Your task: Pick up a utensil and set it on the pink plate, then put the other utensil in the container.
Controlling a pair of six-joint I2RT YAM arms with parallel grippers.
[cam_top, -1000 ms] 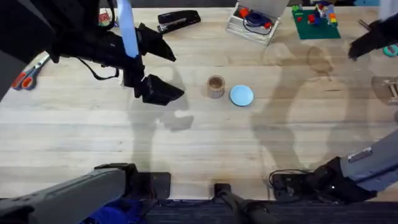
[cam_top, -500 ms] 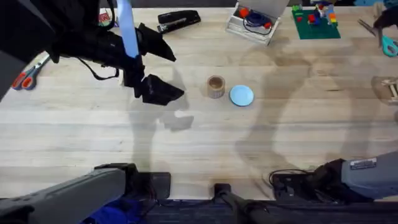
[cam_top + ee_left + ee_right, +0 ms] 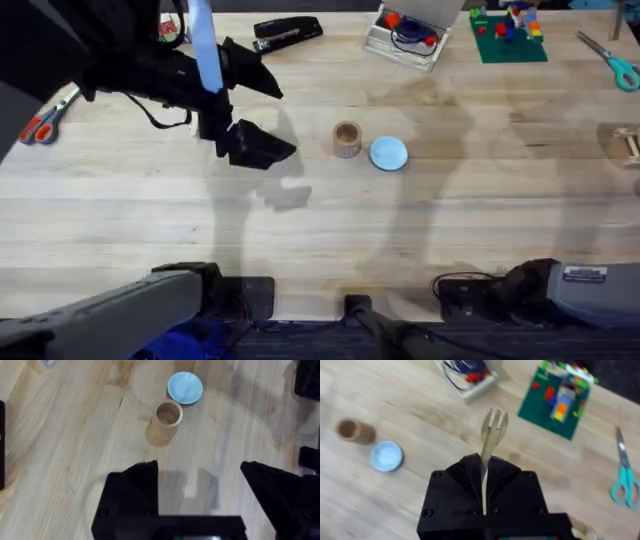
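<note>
In the right wrist view my right gripper (image 3: 484,462) is shut on the handle of the other utensil (image 3: 493,429), a pale wooden fork held tines forward high above the table. Below it lie the container (image 3: 350,430), a tan cup, and a light-blue dish (image 3: 386,456). My left gripper (image 3: 275,115) hovers open and empty to the left of the container (image 3: 347,139). Its wrist view looks past the black fingers (image 3: 142,480) at the container (image 3: 167,416) standing upright. The pink plate is out of view.
The light-blue dish (image 3: 388,153) sits just right of the container. Along the back edge are a black stapler (image 3: 287,32), a clear box (image 3: 405,35) of cables, a green brick plate (image 3: 507,35) and teal scissors (image 3: 610,62). Orange-handled scissors (image 3: 42,120) lie far left.
The right gripper, seen at the upper right edge a second ago, has left the overhead view, and its shadow has shifted on the table. The left arm has not moved.
</note>
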